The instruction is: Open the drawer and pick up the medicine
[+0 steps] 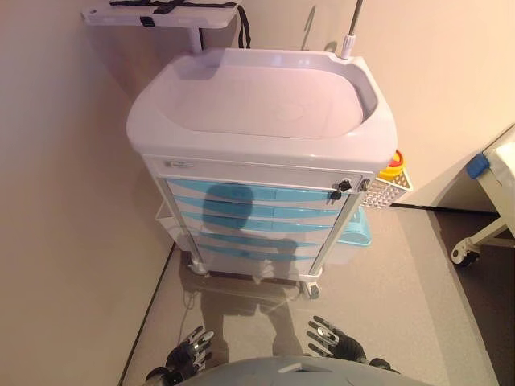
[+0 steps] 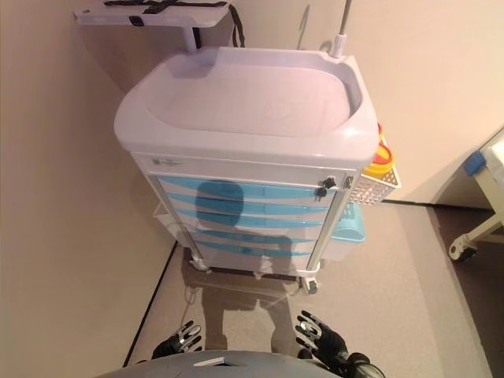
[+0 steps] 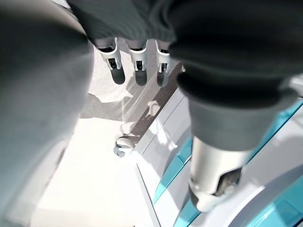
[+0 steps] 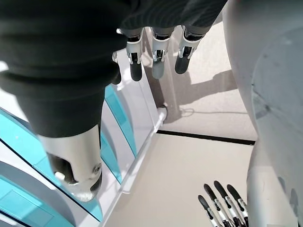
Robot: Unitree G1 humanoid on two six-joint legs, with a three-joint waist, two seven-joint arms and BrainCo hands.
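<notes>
1. The medical cart (image 1: 265, 112) sits against the wall, all its blue drawers (image 1: 257, 205) pushed shut, so no medicine showing anywhere.
2. Left hand (image 1: 189, 350) and right hand (image 1: 334, 338) hang well above the floor, fingers relaxed and straight, holding nothing, well apart from the cart.
3. White mesh basket (image 1: 388, 191) with a yellow-red container (image 1: 393, 165) hangs on the cart's right side; a bed frame (image 1: 491, 201) is off to the right.

Drawers (image 1: 265, 211): stacked pale-blue fronts with white trim, all shut, on the front of a white wheeled cart (image 1: 261, 112) at 12 o'clock. Medicine not visible.
</notes>
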